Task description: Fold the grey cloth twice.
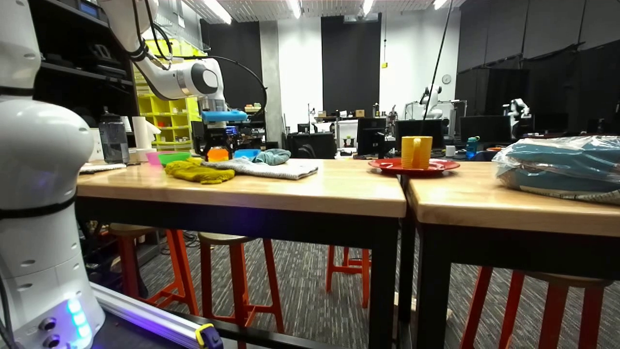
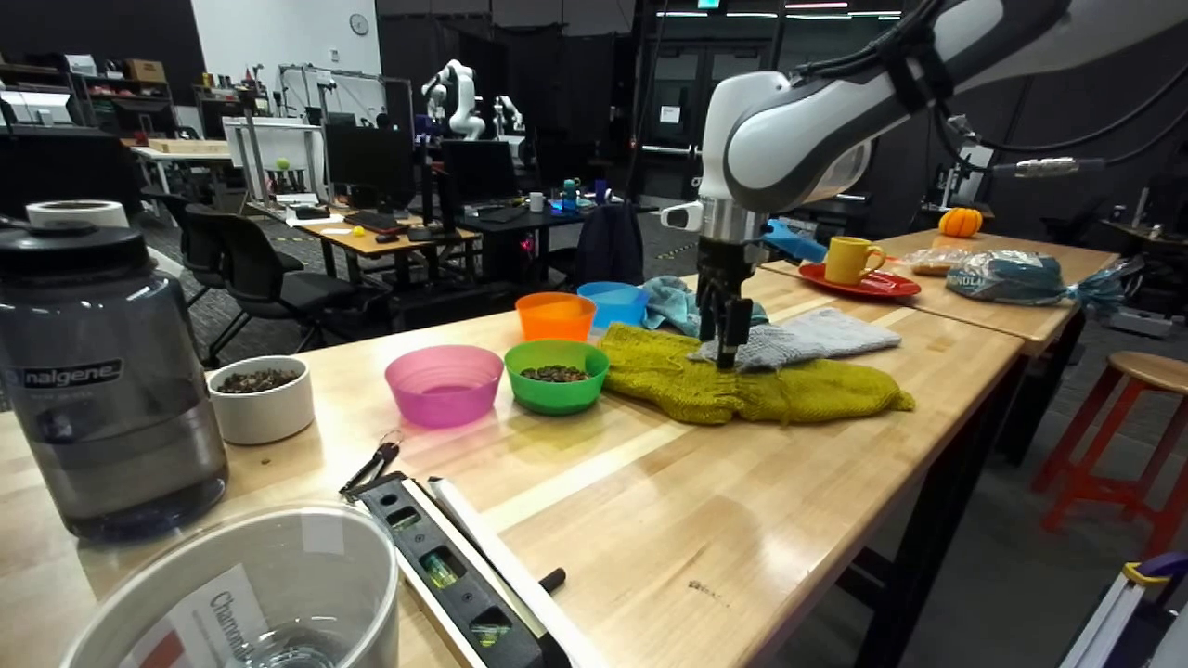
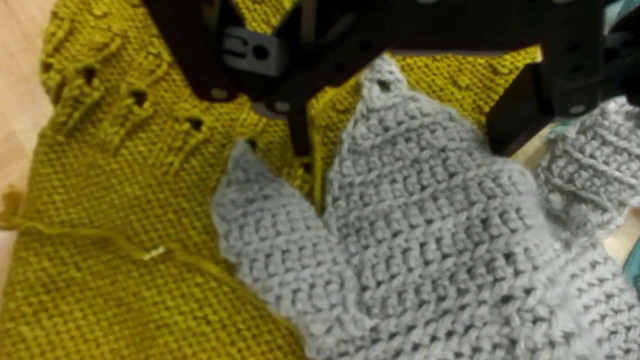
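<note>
The grey knitted cloth lies on the table beside and partly over a mustard knitted cloth. In the wrist view the grey cloth has two pointed corners lying on the mustard cloth. The grey cloth also shows in an exterior view. My gripper is open, with its fingers apart and a pointed corner of the grey cloth between them. In an exterior view the gripper points down, low over the place where the two cloths meet. Whether the fingertips touch cloth is unclear.
A teal cloth and blue, orange, green and pink bowls are close by. A yellow mug stands on a red plate. A level and a bottle also lie or stand on the table.
</note>
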Motion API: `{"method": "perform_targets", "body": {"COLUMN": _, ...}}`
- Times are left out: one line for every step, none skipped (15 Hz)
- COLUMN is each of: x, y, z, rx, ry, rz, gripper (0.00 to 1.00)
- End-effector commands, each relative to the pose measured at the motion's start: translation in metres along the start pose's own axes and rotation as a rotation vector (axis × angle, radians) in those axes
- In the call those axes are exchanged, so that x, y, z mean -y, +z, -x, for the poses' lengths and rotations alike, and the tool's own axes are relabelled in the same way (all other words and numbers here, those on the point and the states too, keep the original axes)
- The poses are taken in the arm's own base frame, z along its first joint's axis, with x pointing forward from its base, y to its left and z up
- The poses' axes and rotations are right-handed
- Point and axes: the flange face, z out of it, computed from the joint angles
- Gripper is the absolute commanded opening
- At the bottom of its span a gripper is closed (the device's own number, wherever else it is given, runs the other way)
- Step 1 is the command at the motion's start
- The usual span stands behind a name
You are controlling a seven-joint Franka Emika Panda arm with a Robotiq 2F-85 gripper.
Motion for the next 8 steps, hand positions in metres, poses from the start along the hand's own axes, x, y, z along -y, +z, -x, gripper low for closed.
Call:
{"method": "perform_targets", "body": {"x": -0.0019, "y": -0.0031, "z": -0.0012, "rx": -0.009, "ry": -0.008, "rz": -0.012, "gripper": 0.59}}
{"method": "perform_targets", "body": {"x": -0.0021, "y": -0.0036, "z": -0.0009, "rx": -0.011, "ry": -0.007, "rz": -0.01, "gripper": 0.49}}
{"method": "perform_targets", "body": {"x": -0.0021, "y": -0.0056, "z": 0.0001, "rx": -0.015, "ry": -0.005, "rz": -0.009, "gripper": 0.42}}
{"method": "perform_targets", "body": {"x": -0.002, "y": -0.0064, "z": 0.0005, "rx": -0.017, "ry": -0.003, "rz": -0.006, "gripper": 0.32}}
{"method": "perform_targets", "body": {"x": -0.0015, "y": -0.0076, "z": 0.0013, "rx": -0.021, "ry": 0.0, "rz": -0.004, "gripper": 0.25}}
{"method": "perform_targets", "body": {"x": -0.0013, "y": -0.0093, "z": 0.0019, "rx": -0.025, "ry": 0.001, "rz": -0.003, "gripper": 0.18}}
{"method": "perform_targets", "body": {"x": -0.001, "y": -0.0105, "z": 0.0026, "rx": -0.027, "ry": 0.001, "rz": -0.002, "gripper": 0.09}}
{"method": "perform_targets", "body": {"x": 0.0004, "y": -0.0122, "z": 0.0033, "rx": -0.029, "ry": 0.002, "rz": -0.002, "gripper": 0.03}}
